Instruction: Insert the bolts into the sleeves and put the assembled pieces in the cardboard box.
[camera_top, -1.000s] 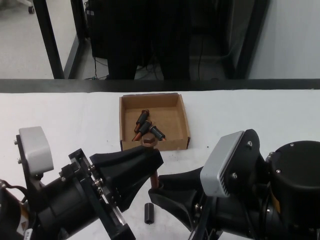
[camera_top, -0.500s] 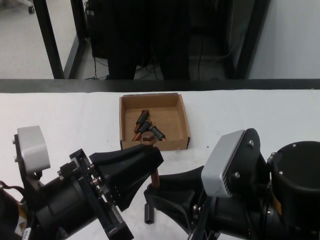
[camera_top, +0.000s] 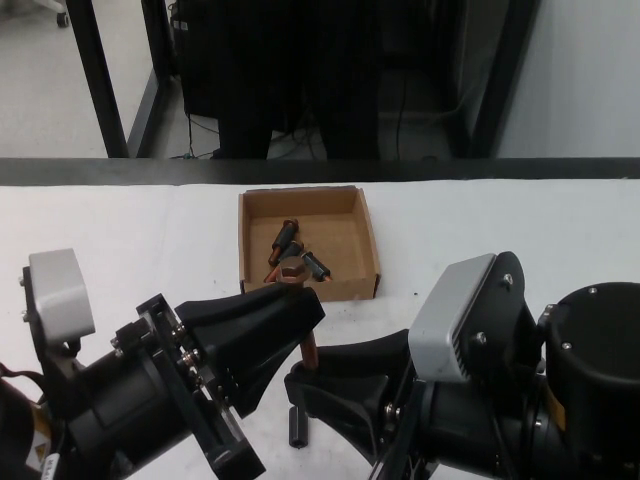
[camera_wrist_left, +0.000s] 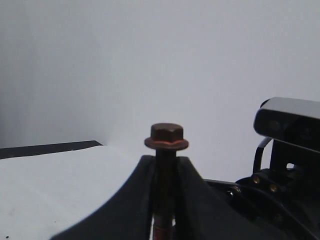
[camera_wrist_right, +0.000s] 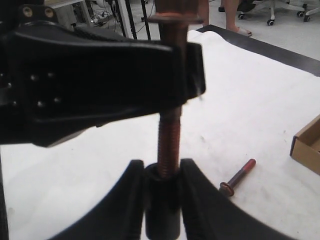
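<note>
Right gripper (camera_wrist_right: 162, 172) pinches the black sleeve (camera_wrist_right: 162, 212) upright. Directly above, left gripper (camera_wrist_left: 165, 162) is clamped on the bolt (camera_wrist_left: 166, 142) shank, head up, thread tip at the sleeve mouth. Best to keep the bolt plumb and press straight down; any tilt would likely jam. A spare bolt (camera_wrist_right: 237, 177) lies on the bench (camera_wrist_right: 250, 100) beyond. The cardboard box (camera_top: 350, 288) sits farther off, holding assembled pieces (camera_top: 290, 248).
</note>
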